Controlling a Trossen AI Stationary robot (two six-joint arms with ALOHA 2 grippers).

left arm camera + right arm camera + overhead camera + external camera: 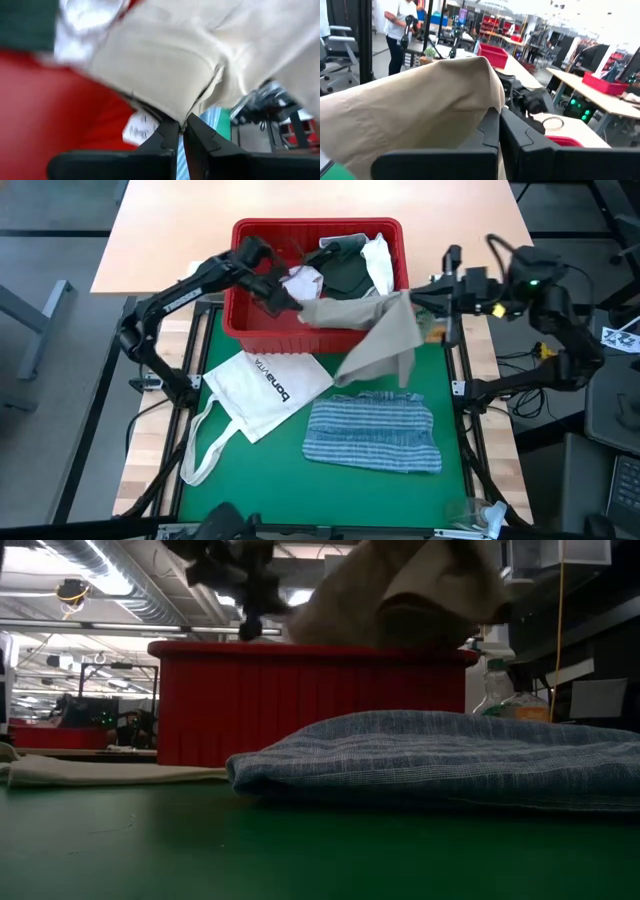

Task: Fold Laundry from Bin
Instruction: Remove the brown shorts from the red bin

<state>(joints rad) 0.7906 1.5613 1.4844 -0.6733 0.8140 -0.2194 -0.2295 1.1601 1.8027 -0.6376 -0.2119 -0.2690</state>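
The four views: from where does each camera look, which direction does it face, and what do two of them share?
High: above the table, facing down; both arms, red bin, tote bag.
Low: at table height, facing level; blue-striped cloth before the bin.
Left wrist: on the left arm; left gripper shut on the tan shirt.
Right wrist: on the right arm; right gripper shut on the shirt.
Both wrist views share the shirt.

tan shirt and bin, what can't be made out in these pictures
- Tan shirt, high view: its collar and sleeves are lost in the folds as it hangs between the left gripper and the right gripper.
- Bin, low view: its contents are hidden by its red wall.
- Blue-striped cloth, low view: it blocks the table behind it.
- Left wrist view: blurred; the white piece cannot be identified.
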